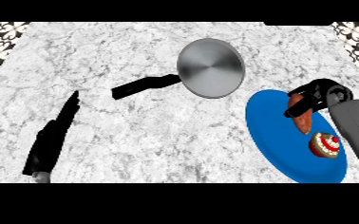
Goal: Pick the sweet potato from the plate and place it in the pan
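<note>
An orange-brown sweet potato (303, 120) lies on the blue plate (277, 137) at the right of the counter. My right hand (316, 97) is over its upper end, fingers curled down around it, hiding part of it. A steel pan (210, 68) with a black handle (144, 86) sits at the centre back, left of the plate. My left hand (52, 140) rests at the lower left, fingers straight and pointing away, far from both.
A small cupcake with red and white topping (325, 144) sits on the plate just below the sweet potato. The marble counter (140, 137) stretches between the left hand and the plate. Patterned wall corners show at the top edges.
</note>
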### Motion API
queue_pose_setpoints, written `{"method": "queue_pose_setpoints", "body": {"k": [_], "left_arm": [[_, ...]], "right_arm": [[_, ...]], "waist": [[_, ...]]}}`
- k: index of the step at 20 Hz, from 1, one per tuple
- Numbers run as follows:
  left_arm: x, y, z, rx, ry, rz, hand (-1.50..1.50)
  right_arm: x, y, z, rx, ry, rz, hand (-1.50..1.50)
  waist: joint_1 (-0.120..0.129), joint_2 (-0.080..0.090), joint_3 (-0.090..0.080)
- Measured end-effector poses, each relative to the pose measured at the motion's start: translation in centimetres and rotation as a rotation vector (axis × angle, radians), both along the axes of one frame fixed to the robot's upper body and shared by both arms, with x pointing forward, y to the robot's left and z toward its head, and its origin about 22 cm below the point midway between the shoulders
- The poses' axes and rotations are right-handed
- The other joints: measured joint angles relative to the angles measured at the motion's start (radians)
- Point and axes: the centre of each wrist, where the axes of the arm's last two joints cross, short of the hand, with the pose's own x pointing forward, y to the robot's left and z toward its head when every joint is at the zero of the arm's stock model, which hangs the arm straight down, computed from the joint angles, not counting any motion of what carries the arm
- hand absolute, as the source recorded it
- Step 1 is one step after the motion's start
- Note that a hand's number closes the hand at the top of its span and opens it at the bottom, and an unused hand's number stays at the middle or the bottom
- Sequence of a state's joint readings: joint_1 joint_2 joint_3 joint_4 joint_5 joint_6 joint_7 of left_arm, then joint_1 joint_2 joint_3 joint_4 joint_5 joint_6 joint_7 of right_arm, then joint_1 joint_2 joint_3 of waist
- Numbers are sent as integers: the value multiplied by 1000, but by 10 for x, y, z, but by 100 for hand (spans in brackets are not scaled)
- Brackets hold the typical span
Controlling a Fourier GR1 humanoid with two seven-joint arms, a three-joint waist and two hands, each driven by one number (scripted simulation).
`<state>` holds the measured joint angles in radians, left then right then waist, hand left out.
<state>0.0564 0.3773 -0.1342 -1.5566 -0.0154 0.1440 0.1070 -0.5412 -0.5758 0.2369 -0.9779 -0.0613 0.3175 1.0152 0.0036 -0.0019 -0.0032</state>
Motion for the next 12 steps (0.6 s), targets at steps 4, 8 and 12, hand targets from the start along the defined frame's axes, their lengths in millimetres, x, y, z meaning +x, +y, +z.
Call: {"method": "queue_pose_setpoints", "body": {"k": [4,8,12], "left_arm": [[-3,-4,6,-4,-1,-3,0],[-2,-4,3,-5,-2,3,0],[-4,0,3,-7,10,22,0]], "right_arm": [[-2,0,-6,17,-21,-32,150],[-7,13,-10,35,-47,-57,150],[-22,52,-25,-43,-119,-123,150]], "waist": [[-2,-4,-4],[-7,-6,-7],[-27,-21,-12]]}}
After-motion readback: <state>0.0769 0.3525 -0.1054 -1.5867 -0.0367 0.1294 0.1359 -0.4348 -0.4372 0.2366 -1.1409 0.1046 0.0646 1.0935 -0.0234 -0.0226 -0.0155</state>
